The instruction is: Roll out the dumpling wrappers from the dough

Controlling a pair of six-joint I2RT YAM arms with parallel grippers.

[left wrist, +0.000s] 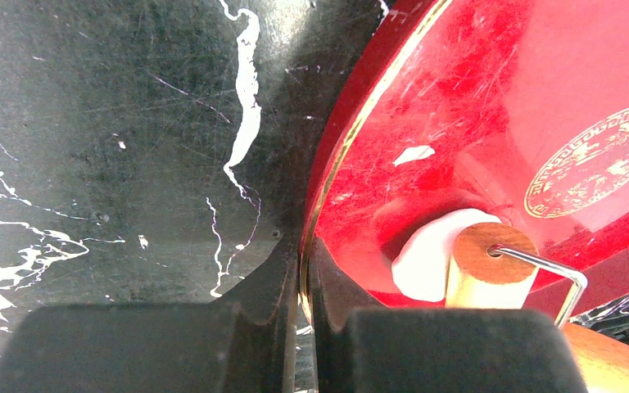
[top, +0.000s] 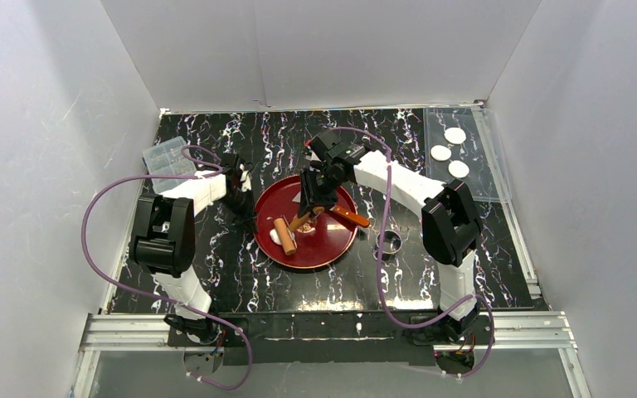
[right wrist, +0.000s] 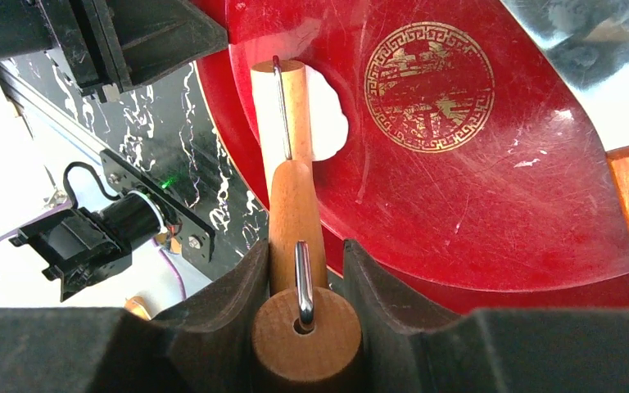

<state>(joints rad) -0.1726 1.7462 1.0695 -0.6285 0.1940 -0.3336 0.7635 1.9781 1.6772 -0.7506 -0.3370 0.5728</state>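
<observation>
Now left jaws: pinching plate [left wrist: 459, 98] rim.
Right jaws: gripping roller [right wrist: 295, 205] handle.
Dough [right wrist: 329, 119]: tears or sticks if we overpress.

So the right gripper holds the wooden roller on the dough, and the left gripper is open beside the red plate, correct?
No. The left wrist view shows the left gripper shut on the rim of the red plate. The right gripper does hold the wooden roller on the dough.
</observation>
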